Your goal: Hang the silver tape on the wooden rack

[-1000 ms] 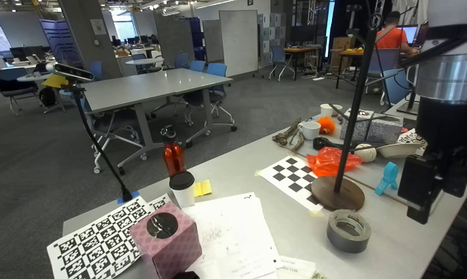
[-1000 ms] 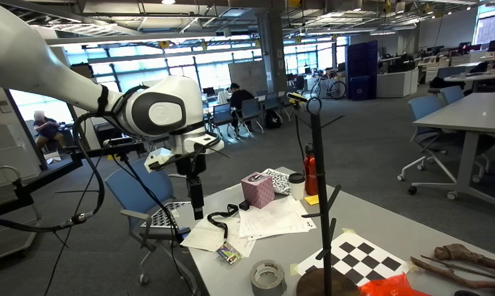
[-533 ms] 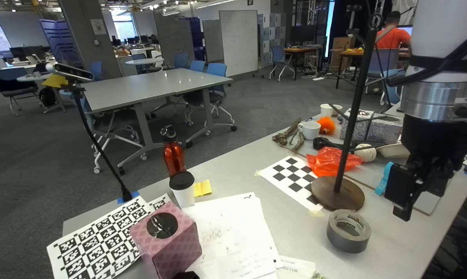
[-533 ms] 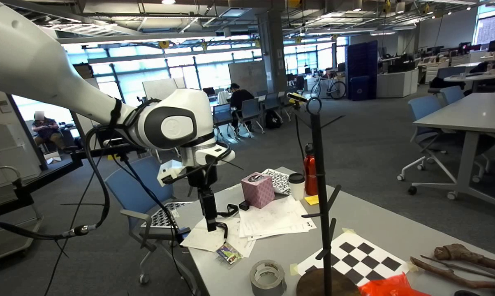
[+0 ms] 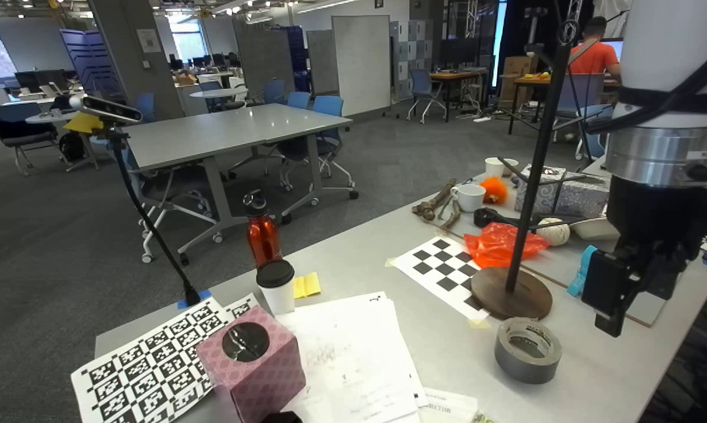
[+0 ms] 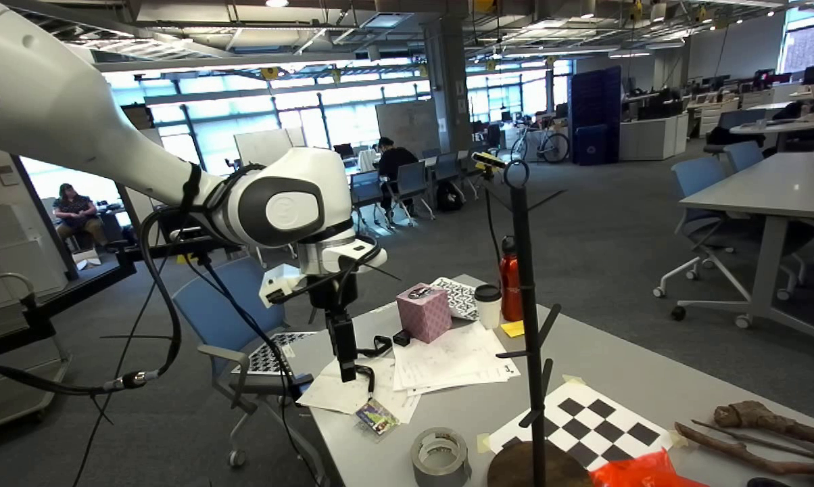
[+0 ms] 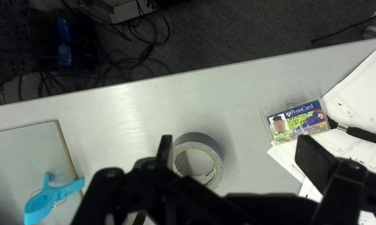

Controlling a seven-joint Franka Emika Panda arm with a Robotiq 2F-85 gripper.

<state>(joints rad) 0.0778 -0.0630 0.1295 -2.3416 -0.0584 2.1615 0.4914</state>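
Note:
The silver tape lies flat on the table in both exterior views point(image 5: 524, 371) point(image 6: 441, 479). It also shows in the wrist view point(image 7: 219, 164), partly hidden behind the gripper's left finger. The wooden rack stands upright just behind the tape in an exterior view point(image 5: 535, 170); its pole and pegs also show in an exterior view point(image 6: 530, 304), with the base cut by the frame. No tape hangs on its pegs. My gripper is open and empty above the table, clear of the tape, in the wrist view point(image 7: 235, 147) and both exterior views point(image 5: 620, 314) point(image 6: 348, 368).
A blue clip point(image 5: 581, 271) on a board point(image 7: 25, 156) and an ID card point(image 7: 297, 120) flank the tape. Papers point(image 5: 353, 352), a pink tissue box point(image 5: 253, 367), a checkerboard sheet point(image 5: 441, 270) and a red plastic bag point(image 5: 500, 244) lie around. The table edge point(image 7: 163, 77) is near.
Over the first half second, my gripper came lower and moved toward the tape and rack. Since then it has barely moved. The tape and rack have stayed in place.

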